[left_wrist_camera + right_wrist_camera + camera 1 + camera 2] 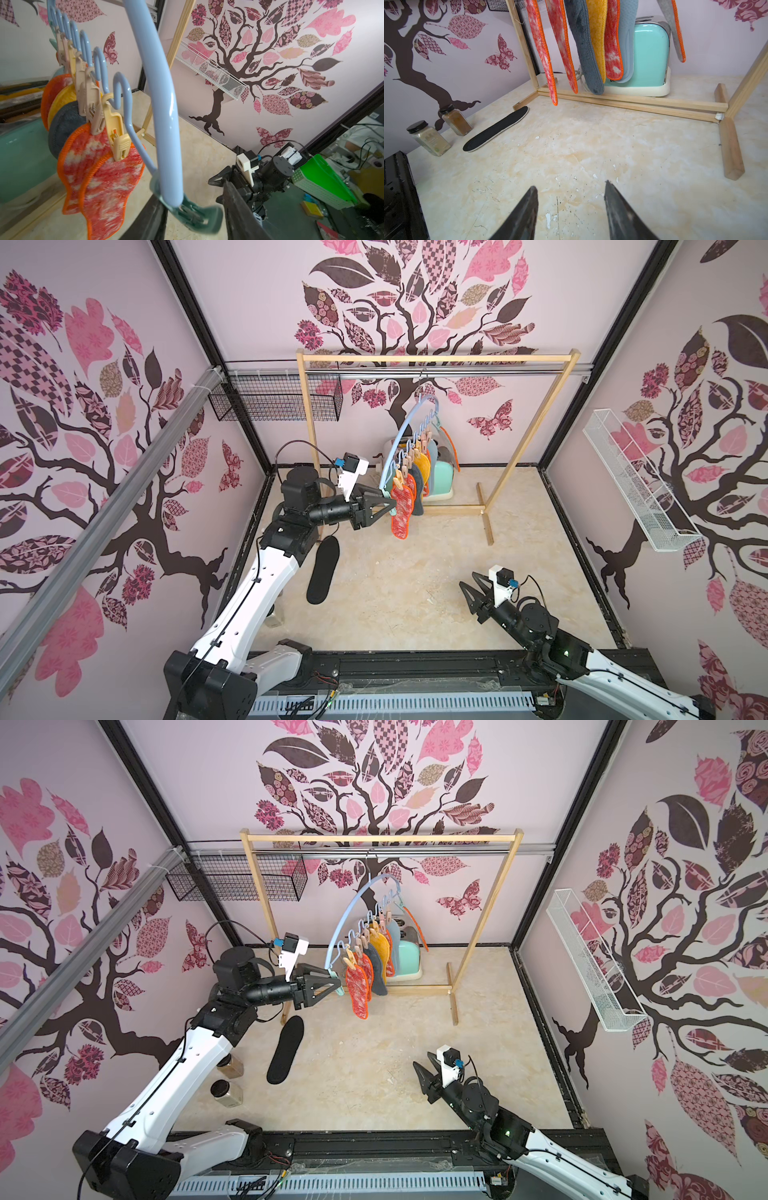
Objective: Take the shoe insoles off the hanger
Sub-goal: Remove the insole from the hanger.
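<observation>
The pale blue plastic arc-shaped hanger (164,104) hangs by its metal hook under the top bar of the tall wooden garment rack (436,358), with one end turned toward the left arm. Seven shoe insoles (401,510) hang below its wavy bar from small beige clothespins (116,133). Nearest are two red-white mottled insoles with orange edging (108,187). After them come a dark grey insole (588,52), a mustard yellow insole (598,31), one more red-white insole (612,52) and a pale blue-grey insole (628,41). The last insole (673,31) shows a grey back with an orange edge.

The eighth, a flat black insole (323,570), lies on the marbled beige surface (415,605), below the left arm and near two glass spice jars (430,138).

The left claw (390,505) is at the near end of the hanger. Its jaws stand apart, and the teal clothespin (199,214) of that end is between them. The right claw (570,185) is low over the surface, well apart from the hanger, with its jaws apart and nothing between them.

Behind the hanging insoles stands a mint green toaster (652,60).
</observation>
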### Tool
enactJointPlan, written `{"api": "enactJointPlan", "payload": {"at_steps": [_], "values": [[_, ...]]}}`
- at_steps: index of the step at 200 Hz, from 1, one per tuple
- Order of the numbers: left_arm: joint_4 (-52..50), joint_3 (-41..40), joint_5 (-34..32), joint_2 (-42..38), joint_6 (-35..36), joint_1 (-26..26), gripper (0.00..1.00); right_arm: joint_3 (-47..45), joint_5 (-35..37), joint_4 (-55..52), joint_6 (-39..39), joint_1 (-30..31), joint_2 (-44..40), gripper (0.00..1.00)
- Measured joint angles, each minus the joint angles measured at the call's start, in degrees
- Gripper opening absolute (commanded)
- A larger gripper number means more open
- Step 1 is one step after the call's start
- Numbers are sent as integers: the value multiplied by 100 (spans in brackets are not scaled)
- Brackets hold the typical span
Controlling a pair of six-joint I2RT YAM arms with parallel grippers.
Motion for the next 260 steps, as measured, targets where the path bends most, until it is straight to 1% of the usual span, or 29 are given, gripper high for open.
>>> {"api": "enactJointPlan", "payload": {"at_steps": [37, 49, 73, 94, 132, 166, 198, 233, 247, 260], "values": [[-175, -92, -284, -142, 140, -81, 78, 0, 52, 9, 0, 0, 105, 55], [-332, -96, -487, -243, 267, -219, 80, 0, 76, 20, 0, 0, 103, 55], [-737, -98, -898, -494, 560, -483, 81, 0, 103, 39, 0, 0, 103, 55], [-1027, -221, -1349, -765, 678, -509, 81, 0, 118, 39, 0, 0, 103, 55], [-1655, -870, -2367, -1528, 815, -509, 81, 0, 125, 42, -2, 0, 103, 55], [-2138, -1513, -3147, -2529, 787, -509, 80, 0, 138, 42, -2, 0, 103, 55], [-2494, -1930, -3560, -3462, 643, -509, 80, 0, 138, 44, 0, 0, 103, 55], [-2667, -2398, -3836, -4452, 437, -511, 79, 0, 136, 46, 0, 0, 105, 55], [-2721, -2533, -3967, -4704, 400, -511, 79, 0, 136, 83, 0, 0, 118, 55], [-2787, -2559, -4105, -4778, 376, -511, 79, 0, 136, 138, 0, 0, 168, 55]]}}
